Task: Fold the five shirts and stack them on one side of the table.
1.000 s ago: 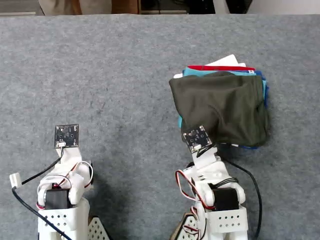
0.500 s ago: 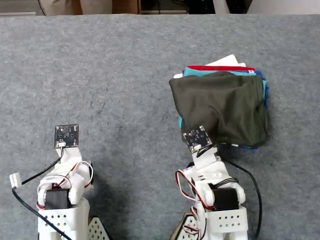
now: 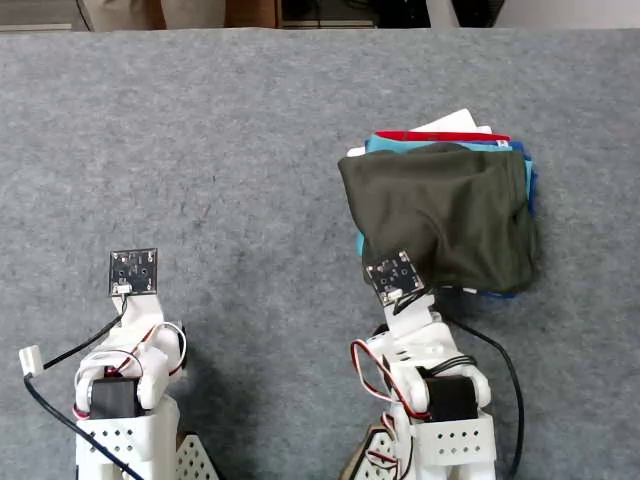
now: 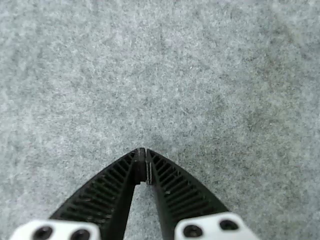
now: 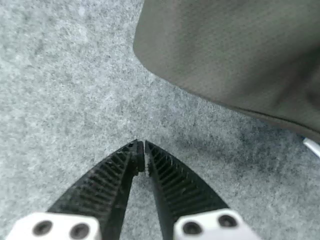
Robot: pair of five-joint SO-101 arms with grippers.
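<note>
Stack of folded shirts [image 3: 440,215] near right gripper [image 5: 140,145]

Robotics lab test bench.
Two small robot arms [image 3: 125,395] with bare wires [image 3: 368,372] stand at a grey felt-covered table [image 3: 200,150].

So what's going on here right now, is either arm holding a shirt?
Neither. The shirts lie in one stack on the right side of the table, with a dark olive shirt on top. The right gripper is shut and empty just short of that shirt's edge; the left gripper is shut over bare table.
</note>
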